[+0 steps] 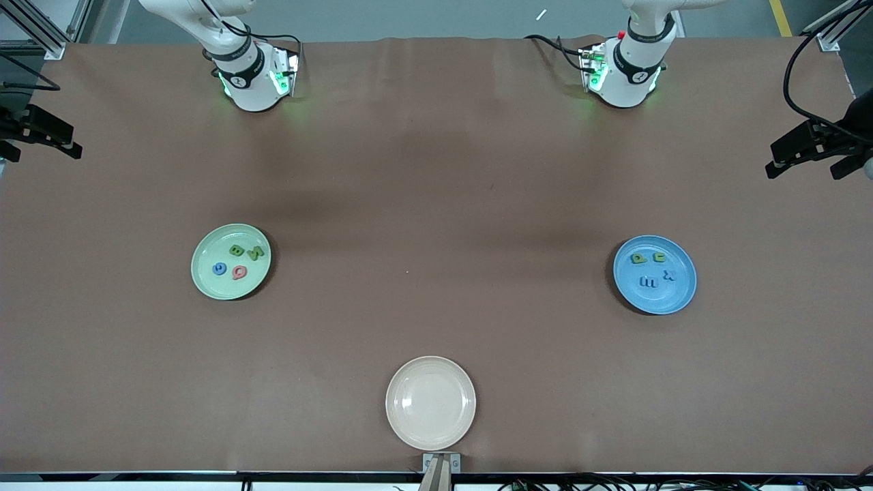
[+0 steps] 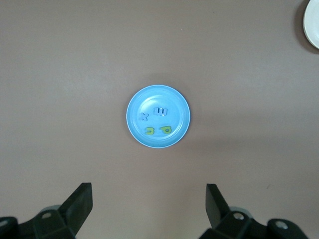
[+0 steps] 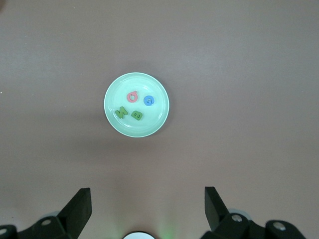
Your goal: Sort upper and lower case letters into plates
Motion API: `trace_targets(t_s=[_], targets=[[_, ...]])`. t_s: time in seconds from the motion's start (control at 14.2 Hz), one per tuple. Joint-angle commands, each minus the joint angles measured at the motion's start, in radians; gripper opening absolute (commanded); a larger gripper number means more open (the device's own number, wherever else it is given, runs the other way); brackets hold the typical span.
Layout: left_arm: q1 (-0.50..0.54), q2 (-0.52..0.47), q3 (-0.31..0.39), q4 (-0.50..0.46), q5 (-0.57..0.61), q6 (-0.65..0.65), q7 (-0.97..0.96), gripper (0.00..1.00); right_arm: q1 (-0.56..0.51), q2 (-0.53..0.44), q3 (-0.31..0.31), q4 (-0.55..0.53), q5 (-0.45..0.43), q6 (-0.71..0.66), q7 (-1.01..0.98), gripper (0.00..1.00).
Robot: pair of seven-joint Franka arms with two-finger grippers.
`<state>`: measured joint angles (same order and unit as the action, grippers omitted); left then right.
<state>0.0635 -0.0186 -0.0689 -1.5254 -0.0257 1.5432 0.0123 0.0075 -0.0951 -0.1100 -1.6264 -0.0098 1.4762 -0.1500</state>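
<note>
Nearest the front camera you have the cream plate (image 1: 430, 402), bare, at the table's (image 1: 436, 170) edge. Farther back, well apart, sit the two sorting plates. The mint green plate (image 1: 230, 261) lies toward the right arm's end and carries four foam letters: a green B (image 3: 137, 115), a green N (image 3: 121, 113), a pink one (image 3: 132, 96) and a blue one (image 3: 149, 100), both too small to read surely. The blue plate (image 1: 654, 274) lies toward the left arm's end, with two yellow-green letters (image 2: 166, 129), a blue m (image 2: 161, 111) and a blue x (image 2: 144, 117). The left gripper (image 2: 149, 206) hangs high over the table by the blue plate, fingers spread and empty; the right gripper (image 3: 148, 209) likewise by the green plate. Both arms wait.
</note>
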Motion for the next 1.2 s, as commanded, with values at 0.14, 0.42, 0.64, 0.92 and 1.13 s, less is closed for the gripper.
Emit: trace_targets(t_s=[0.14, 0.42, 0.64, 0.92, 1.13], targets=[[-0.004, -0.001, -0.002, 0.014, -0.005, -0.012, -0.005, 1.0, 0.003, -0.026, 0.001, -0.033, 0.013, 0.006, 0.003, 1.0], [-0.002, -0.003, 0.0, 0.014, -0.005, -0.012, -0.003, 1.0, 0.002, -0.026, 0.0, -0.033, 0.016, 0.001, 0.004, 1.0], [-0.001, -0.003, 0.0, 0.014, -0.005, -0.012, -0.003, 1.0, 0.0, -0.026, 0.0, -0.033, 0.021, 0.001, 0.004, 1.0], [-0.001, -0.003, 0.0, 0.014, -0.005, -0.012, 0.0, 1.0, -0.001, -0.026, -0.002, -0.035, 0.024, -0.001, 0.004, 1.0], [-0.002, -0.003, 0.0, 0.014, -0.007, -0.014, 0.001, 1.0, -0.003, -0.026, -0.002, -0.035, 0.027, 0.001, 0.004, 1.0]])
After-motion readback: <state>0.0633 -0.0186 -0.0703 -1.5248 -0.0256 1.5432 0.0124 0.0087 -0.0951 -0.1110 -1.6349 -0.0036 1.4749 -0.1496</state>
